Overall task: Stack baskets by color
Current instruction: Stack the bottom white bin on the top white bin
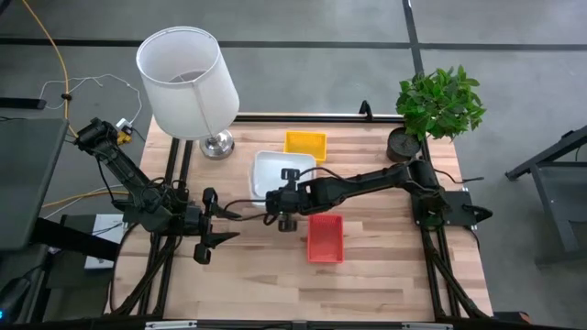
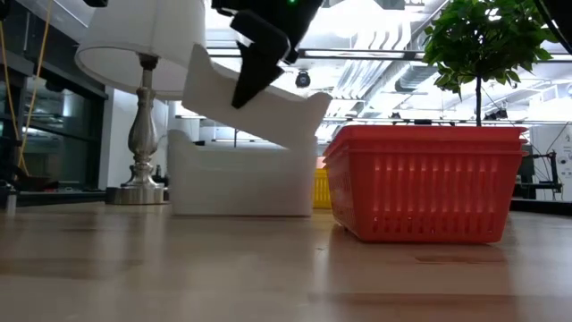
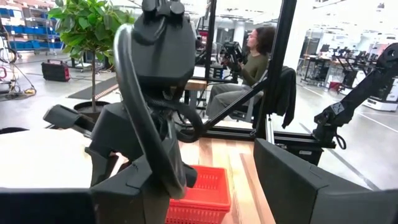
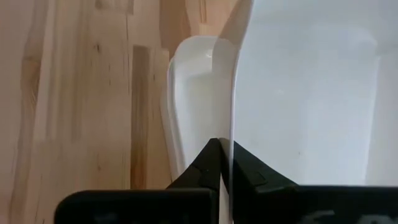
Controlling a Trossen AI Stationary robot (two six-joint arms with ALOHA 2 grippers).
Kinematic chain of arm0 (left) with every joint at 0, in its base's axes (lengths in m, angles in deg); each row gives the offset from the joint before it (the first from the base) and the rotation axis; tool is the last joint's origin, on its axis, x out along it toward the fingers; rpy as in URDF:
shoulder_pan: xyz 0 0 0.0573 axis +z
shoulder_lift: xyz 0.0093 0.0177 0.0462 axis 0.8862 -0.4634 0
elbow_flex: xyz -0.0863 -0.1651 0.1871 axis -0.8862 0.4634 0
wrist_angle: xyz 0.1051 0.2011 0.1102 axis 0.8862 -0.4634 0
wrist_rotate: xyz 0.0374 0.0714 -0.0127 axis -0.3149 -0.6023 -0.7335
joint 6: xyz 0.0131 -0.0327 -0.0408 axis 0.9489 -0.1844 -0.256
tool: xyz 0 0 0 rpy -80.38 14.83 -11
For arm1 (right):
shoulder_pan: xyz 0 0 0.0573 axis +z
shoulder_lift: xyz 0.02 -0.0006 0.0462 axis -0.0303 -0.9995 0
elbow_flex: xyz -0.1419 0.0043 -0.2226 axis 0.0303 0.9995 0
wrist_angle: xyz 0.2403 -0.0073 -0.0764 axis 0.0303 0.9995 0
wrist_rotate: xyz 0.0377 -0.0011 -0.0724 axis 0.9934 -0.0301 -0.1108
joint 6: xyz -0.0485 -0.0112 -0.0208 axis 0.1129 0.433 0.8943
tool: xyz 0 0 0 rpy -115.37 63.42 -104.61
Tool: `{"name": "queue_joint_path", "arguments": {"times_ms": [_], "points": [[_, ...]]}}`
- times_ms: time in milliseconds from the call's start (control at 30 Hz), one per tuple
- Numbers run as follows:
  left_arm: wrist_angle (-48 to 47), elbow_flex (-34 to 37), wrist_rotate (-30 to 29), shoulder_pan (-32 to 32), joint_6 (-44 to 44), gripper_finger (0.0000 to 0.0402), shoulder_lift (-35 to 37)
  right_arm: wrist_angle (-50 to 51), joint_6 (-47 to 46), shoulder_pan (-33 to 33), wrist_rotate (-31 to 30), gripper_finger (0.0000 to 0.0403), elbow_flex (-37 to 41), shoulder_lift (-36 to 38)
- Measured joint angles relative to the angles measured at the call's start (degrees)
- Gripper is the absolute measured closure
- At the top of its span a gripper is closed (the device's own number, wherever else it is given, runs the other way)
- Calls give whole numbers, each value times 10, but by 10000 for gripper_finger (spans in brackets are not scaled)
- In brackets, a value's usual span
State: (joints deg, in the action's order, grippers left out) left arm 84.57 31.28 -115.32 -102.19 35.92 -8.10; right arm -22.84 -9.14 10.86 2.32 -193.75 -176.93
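A white basket stands on the table's far middle. A second white basket hangs tilted over it, and my right gripper is shut on it. Behind them lies a yellow basket; a red basket sits nearer, to the right. My left gripper stays open at the table's left, touching nothing. My right gripper pinches one wall of the upper white basket at its rim, one finger inside and one outside. The fingers slant down from above and from the right. The basket hangs tilted, its left end high and its low end at the other basket's rim.
A white-shaded lamp stands at the far left corner and a potted plant at the far right. Bare wood lies along the near edge. A seated person shows beyond the table.
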Motion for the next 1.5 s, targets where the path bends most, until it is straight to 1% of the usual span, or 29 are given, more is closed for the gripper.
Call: {"name": "queue_joint_path", "arguments": {"times_ms": [267, 367, 500, 633, 800, 933, 1033, 1367, 1433, 1500], "points": [[0, 0, 0, 0, 0, 197, 0, 45, -3, 0, 3, 403, 0, 0], [0, 0, 0, 0, 0, 197, 0, 58, 10, 0, 27, 403, -4, 0], [0, 0, -1, 0, 0, 197, 0, 59, 26, -2, 82, 403, -8, 0], [0, 0, -1, 0, 0, 197, 0, 69, 26, -11, 90, 403, -8, 0], [0, 0, -1, 0, 0, 197, 0, 83, -4, -31, 94, 403, -8, 0], [-1, 0, -1, 0, 0, 197, 0, 94, -6, -42, 109, 403, -8, 0], [-2, 0, -1, 0, 0, 197, 0, 95, -4, -47, 133, 403, -8, 0], [-2, 0, -1, 0, 0, 197, 0, 96, -4, -50, 127, 401, -8, 0], [-2, 0, -1, 0, 0, 197, 0, 97, -10, -50, 127, 392, -8, 0], [-2, 0, -1, 0, 0, 197, 0, 98, -14, -50, 124, 372, -8, 0]]}}
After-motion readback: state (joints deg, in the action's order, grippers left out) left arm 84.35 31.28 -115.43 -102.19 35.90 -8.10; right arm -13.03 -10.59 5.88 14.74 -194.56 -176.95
